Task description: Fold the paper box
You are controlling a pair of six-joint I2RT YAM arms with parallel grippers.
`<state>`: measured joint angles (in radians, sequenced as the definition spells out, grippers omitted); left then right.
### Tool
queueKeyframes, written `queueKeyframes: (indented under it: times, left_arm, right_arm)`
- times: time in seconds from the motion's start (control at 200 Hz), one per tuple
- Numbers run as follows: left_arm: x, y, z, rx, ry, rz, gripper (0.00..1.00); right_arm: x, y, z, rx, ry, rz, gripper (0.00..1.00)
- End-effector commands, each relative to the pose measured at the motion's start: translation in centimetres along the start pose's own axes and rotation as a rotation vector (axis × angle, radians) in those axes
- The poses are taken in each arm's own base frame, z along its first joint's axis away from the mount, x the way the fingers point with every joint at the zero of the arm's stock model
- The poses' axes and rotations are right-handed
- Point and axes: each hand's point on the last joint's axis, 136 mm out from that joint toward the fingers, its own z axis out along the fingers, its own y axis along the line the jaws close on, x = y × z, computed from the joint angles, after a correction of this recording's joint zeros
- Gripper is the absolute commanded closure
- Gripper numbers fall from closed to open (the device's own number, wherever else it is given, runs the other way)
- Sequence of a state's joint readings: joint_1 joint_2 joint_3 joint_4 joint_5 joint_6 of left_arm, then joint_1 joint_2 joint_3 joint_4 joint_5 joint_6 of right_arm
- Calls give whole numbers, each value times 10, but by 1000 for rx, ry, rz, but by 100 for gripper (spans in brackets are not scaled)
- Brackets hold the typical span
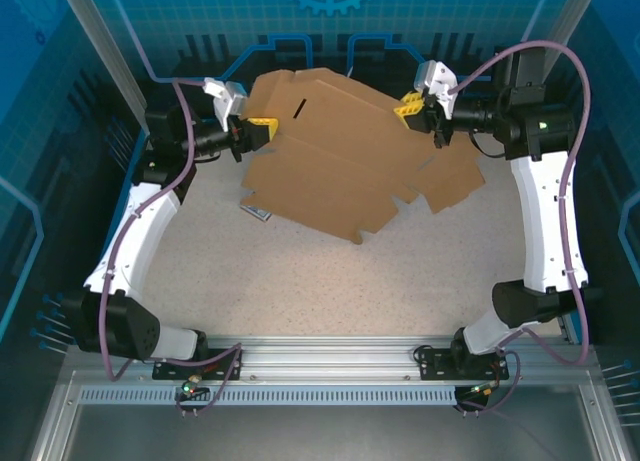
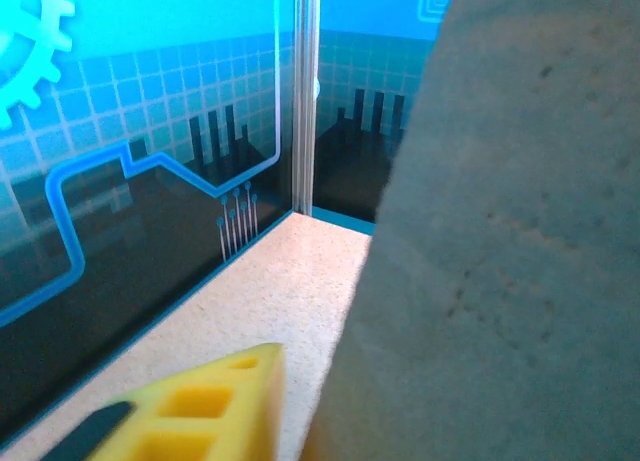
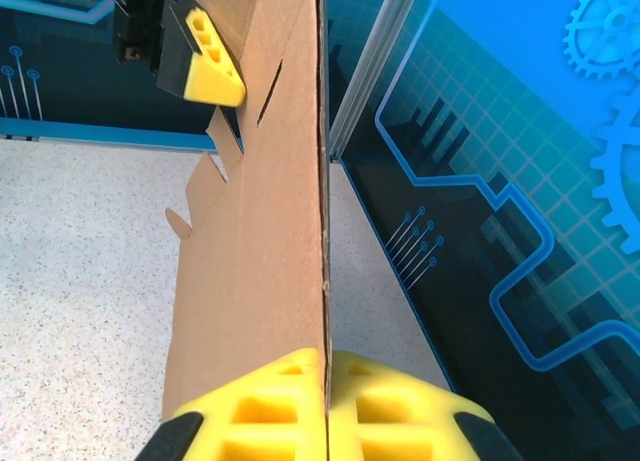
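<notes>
Overhead view with two wrist views. The speckled table (image 1: 300,291) stands inside blue printed walls (image 1: 60,101).

The paper box (image 1: 340,171), an unfolded brown die-cut cardboard sheet with flaps and tabs, spans the gap between the two grippers. Its far part is lifted and its near flaps slope down toward the table on the base side of both grippers. A short slot (image 1: 300,108) lies in the raised panel, between the grippers and nearer the left one.

The right gripper (image 1: 410,108) is at the sheet's far right corner. In the right wrist view its yellow fingers (image 3: 390,401) are pressed together on the sheet's edge (image 3: 322,281), which runs straight away from them, so the right gripper (image 3: 326,386) is clamped on the cardboard.

The left gripper (image 1: 258,131) is at the sheet's left edge. In the left wrist view one yellow finger (image 2: 215,401) shows just beside the cardboard (image 2: 500,261). Its jaws are not yet closed on the sheet.

A small black-and-white printed card (image 1: 256,212) lies on the table, below the left gripper, partly tucked under the sheet's near left edge.
</notes>
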<state>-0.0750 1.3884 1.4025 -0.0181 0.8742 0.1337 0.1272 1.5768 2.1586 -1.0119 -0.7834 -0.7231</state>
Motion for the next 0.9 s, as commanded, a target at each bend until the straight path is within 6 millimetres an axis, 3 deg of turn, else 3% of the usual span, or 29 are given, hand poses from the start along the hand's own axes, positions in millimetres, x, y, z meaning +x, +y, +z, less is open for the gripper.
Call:
queueKeyframes:
  times: [0.0, 0.3, 0.585, 0.896]
  left_arm:
    - [-25, -22, -9, 64, -63, 19, 87]
    - [-41, -23, -12, 28, -87, -238, 100]
    - [-44, -20, -10, 5, -109, -415, 100]
    - [-44, -25, -4, 37, -112, -452, 100]
  right_arm:
    - [-13, -6, -11, 63, -41, -20, 100]
    - [15, -23, 6, 331, 104, -173, 100]
    - [43, -32, 30, 548, 274, -376, 100]
    - [68, -35, 44, 683, 366, -497, 100]
